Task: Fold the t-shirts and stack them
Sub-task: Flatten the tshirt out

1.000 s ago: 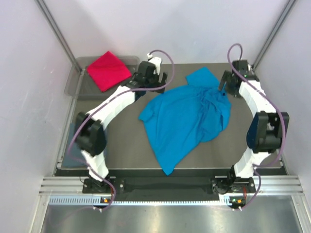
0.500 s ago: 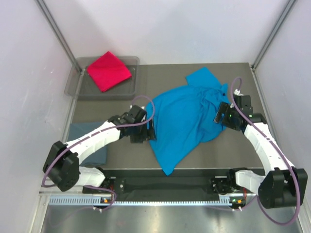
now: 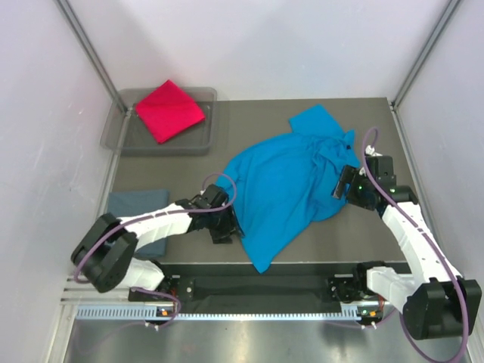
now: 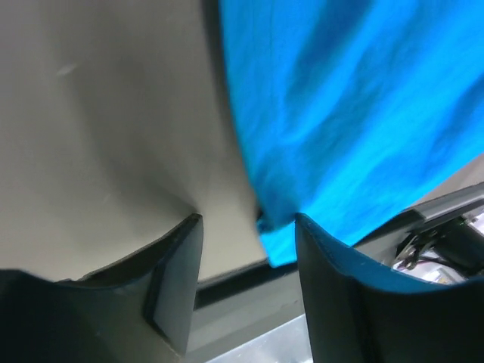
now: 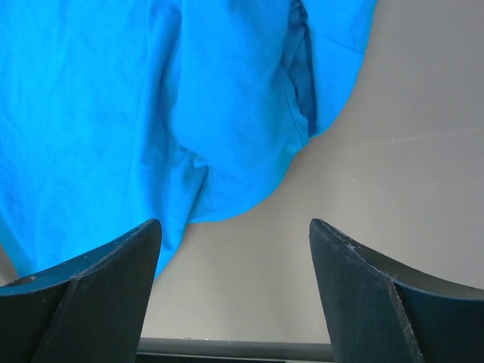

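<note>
1. Table point(image 3: 151, 170): dark grey mat, carries every item below.
2. Turquoise-blue t-shirt point(image 3: 287, 181): spread unfolded and rumpled across the middle of the table. One corner points toward the near edge and one sleeve lies flat toward the far side.
3. Tray point(image 3: 193, 140): clear grey plastic, at the far left corner of the table.
4. Crimson red t-shirt point(image 3: 170, 111): folded into a square, lying in the tray with one corner over its far rim.
5. Slate grey-blue t-shirt point(image 3: 132, 203): folded, flat on the near left of the table, partly under the left arm.
6. Left claw point(image 3: 231, 223): low at the near left edge of the turquoise shirt. Its fingers stand apart, the hem point(image 4: 276, 227) lies against one fingertip, and bare table shows between them.
7. Right claw point(image 3: 344, 181): at the shirt's right edge, fingers wide apart, with cloth point(image 5: 113, 98) and bare table below.
</note>
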